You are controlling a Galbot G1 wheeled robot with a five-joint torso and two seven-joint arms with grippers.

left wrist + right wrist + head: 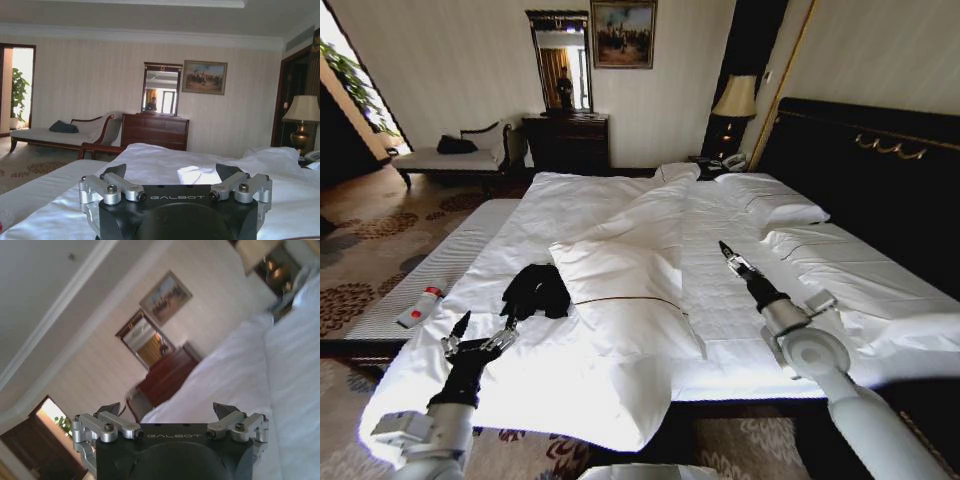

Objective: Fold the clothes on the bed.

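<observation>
I note the T-shirt is bunched, its lettering hidden. The bed and both arms are cut off at the frame's lower edge.

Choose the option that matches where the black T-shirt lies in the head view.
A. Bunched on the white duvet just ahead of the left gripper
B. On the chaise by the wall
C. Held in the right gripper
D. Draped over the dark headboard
A: the black T-shirt sits crumpled on the white duvet, just beyond the open left gripper; the right gripper is open and empty.
</observation>
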